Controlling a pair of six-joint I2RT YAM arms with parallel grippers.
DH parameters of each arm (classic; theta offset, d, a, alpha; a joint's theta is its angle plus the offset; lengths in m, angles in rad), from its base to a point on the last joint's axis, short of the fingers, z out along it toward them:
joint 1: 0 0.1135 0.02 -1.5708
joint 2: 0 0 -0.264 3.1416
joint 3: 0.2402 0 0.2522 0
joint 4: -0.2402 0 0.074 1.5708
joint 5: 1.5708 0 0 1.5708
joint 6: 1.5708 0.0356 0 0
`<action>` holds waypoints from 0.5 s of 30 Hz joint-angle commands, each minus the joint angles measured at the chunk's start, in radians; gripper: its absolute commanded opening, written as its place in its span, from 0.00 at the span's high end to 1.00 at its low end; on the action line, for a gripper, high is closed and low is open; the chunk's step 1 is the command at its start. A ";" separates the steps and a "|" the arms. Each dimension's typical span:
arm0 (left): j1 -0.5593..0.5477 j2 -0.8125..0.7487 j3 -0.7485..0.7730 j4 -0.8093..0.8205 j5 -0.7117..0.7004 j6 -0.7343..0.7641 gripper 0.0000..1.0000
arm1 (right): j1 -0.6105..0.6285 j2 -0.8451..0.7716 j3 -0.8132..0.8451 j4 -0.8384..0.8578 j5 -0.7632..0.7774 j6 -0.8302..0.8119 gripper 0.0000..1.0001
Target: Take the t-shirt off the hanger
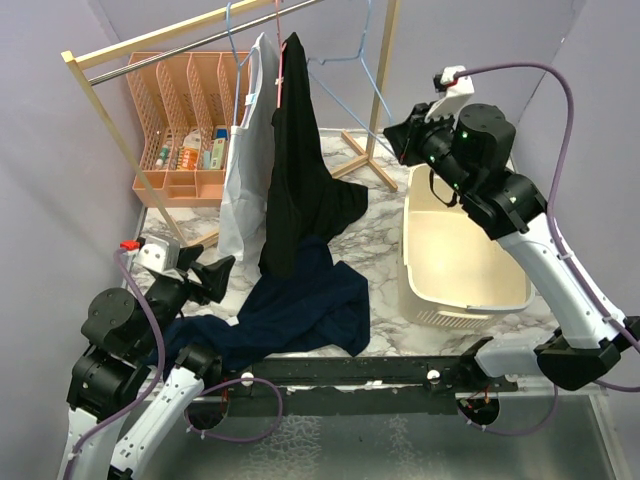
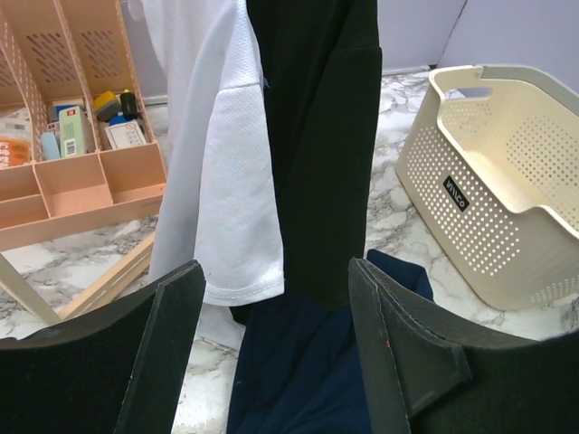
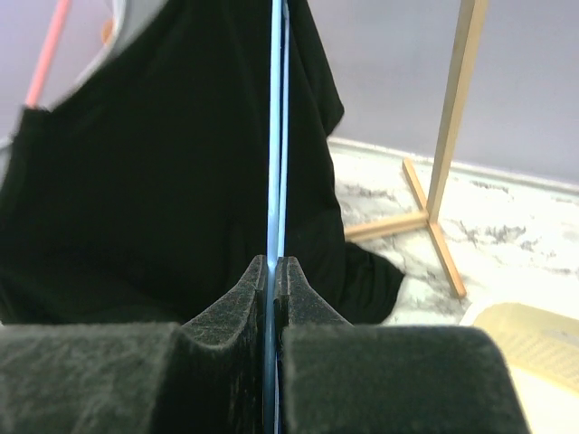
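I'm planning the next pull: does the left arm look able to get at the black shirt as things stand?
Probably yes. The open left pincer faces the black shirt hanging ahead, with the white shirt partly between them; the navy shirt lies lower.

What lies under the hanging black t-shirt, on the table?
A dark blue garment lies crumpled on the marble table, and the lower end of the black t-shirt reaches down to it. Whatever is beneath that lower end is covered.
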 commanded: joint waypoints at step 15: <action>-0.003 -0.055 -0.134 0.161 -0.203 -0.028 0.34 | -0.002 0.205 0.196 0.195 0.139 -0.098 0.99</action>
